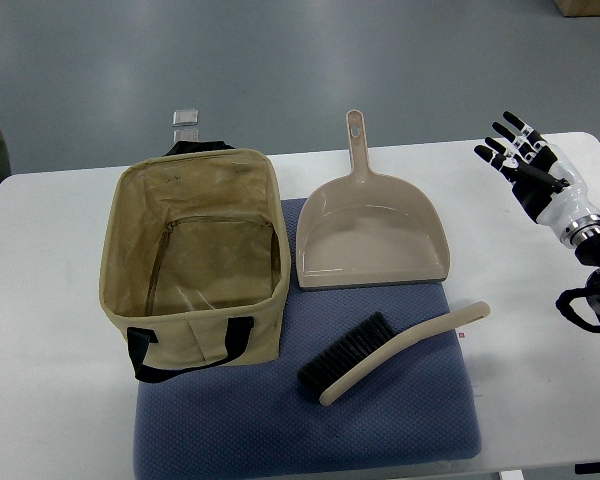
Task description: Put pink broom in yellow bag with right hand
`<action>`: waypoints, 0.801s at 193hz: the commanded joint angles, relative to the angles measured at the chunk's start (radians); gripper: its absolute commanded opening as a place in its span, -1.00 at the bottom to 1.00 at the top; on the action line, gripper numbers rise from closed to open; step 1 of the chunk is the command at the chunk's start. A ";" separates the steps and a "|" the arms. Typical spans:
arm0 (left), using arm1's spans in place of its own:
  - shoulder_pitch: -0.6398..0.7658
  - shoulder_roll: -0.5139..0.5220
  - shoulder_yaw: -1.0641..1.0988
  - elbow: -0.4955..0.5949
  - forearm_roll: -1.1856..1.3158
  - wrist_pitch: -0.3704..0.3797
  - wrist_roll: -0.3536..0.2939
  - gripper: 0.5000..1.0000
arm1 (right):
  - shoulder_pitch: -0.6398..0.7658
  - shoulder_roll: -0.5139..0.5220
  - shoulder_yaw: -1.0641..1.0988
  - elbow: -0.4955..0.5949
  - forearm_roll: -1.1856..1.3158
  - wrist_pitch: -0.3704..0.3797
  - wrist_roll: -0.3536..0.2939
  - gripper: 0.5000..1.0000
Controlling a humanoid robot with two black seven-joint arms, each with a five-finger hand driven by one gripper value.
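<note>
Three things lie on the white table (50,330), and a blue padded cushion mat (310,420) is under most of them. First is the open fabric bag (195,262), more khaki-yellow in colour, with black webbing handles; it stands upright at the left, with its right part on the mat and its left part on the bare table. Its mouth is wide open and I see only the inside lining. A small clear clip (187,118) shows just behind its far edge. Second is the beige-pink plastic dustpan (370,235), which lies flat to the right of the bag, near it but apart, with its handle pointing to the far side of the table. Third is the small hand broom (385,352), with a pale beige-pink curved handle and black bristles. It lies on the mat in front of the dustpan, apart from it, slanted, with the bristles toward the bag and the handle end toward the right edge of the mat.

No brand or label can I read anywhere; a tiny reddish mark is at the right border of the mat, too small to tell.

The right hand (525,160), black and white, is over the far right part of the table, well apart from the broom. Its fingers are spread and hold nothing. Between the hand and the broom the table is bare white.
</note>
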 commanded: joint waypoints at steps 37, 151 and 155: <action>0.000 0.000 0.000 -0.001 0.000 0.000 0.000 1.00 | 0.000 -0.012 -0.003 0.002 0.000 0.001 0.002 0.72; 0.000 0.000 0.000 -0.001 0.000 0.000 0.000 1.00 | 0.048 -0.144 -0.128 0.030 -0.074 0.112 0.021 0.70; 0.000 0.000 0.000 -0.001 0.000 0.000 0.000 1.00 | 0.054 -0.158 -0.138 0.034 -0.091 0.121 0.025 0.70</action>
